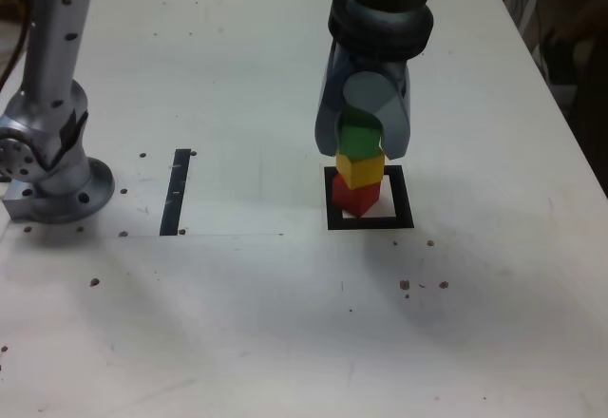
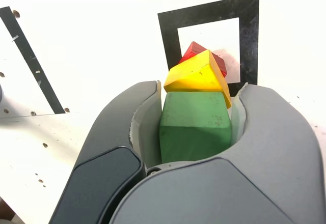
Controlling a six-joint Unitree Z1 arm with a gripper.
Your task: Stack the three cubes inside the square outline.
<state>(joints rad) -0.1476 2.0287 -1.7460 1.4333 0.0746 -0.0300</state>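
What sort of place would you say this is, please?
Probably a robotics lab bench: a white table with drilled holes, an arm base bolted onto it, and a taped black square marking where the cubes go.

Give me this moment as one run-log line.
gripper: shut on green cube | stack: red cube in square outline, yellow cube on red, green on top | release: not yet

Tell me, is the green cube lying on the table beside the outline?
No, the green cube sits on the yellow cube, clamped in the gripper.
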